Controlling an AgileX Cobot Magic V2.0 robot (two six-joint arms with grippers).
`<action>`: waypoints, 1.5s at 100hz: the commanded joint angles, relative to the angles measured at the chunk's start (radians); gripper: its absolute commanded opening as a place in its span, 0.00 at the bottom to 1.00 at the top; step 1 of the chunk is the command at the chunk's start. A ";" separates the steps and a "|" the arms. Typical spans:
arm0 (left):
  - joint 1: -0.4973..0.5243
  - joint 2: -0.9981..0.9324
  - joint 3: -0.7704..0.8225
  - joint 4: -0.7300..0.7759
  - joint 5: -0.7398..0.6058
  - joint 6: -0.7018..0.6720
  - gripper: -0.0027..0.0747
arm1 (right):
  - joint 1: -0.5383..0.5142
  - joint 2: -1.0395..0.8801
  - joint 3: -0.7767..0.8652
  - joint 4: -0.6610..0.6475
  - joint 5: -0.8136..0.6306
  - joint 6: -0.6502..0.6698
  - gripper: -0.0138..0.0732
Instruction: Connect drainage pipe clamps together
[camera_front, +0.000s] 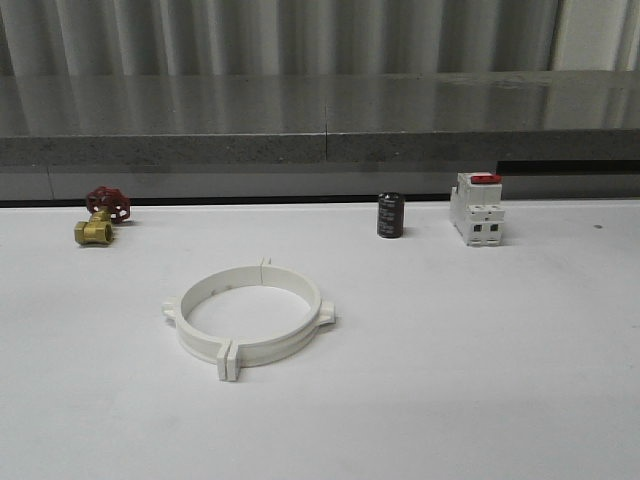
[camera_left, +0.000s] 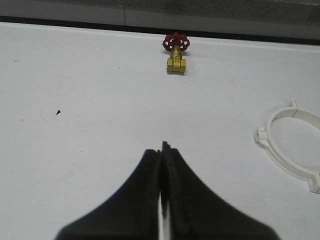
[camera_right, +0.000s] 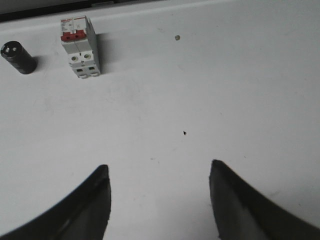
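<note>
Nearest the front camera: two white plastic semicircular drainage pipe clamps (camera_front: 249, 319), lying flat on the white table (camera_front: 480, 380), already meeting as a full ring. Flat end tabs paired at near seam and at far seam; side lugs stick out left and right. Whether the seams are locked or merely touching cannot be told.

Left gripper (camera_left: 163, 200): black fingers pressed together, nothing between them, hovering over bare table. Ring lies off to one side of it, well apart, partly cut by the frame edge in the left wrist view.

Right gripper (camera_right: 159, 200): fingers spread wide, empty, above bare table.

Other items along the far edge: brass valve with red handwheel (camera_front: 101, 215) at left, small black cylinder (camera_front: 390, 215) and white switch block with red top (camera_front: 476, 208) at right. All well clear of the ring.

Risks, as judged:
- If tabs are only abutting, a one-sided push would slide the whole ring across the smooth table rather than seat it.
- Pinching a thin curved wall off-centre could tilt a half and open the opposite seam.
- Closed left fingers arriving low could knock a lug and rotate the ring out of alignment.
</note>
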 joint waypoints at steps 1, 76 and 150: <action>0.001 0.005 -0.028 -0.002 -0.068 0.001 0.01 | -0.006 -0.137 0.056 -0.018 -0.019 -0.018 0.66; 0.001 0.005 -0.028 -0.002 -0.068 0.001 0.01 | -0.006 -0.604 0.255 0.024 0.027 -0.122 0.09; 0.001 0.005 -0.028 -0.002 -0.068 0.001 0.01 | -0.139 -0.625 0.336 0.201 -0.308 -0.354 0.09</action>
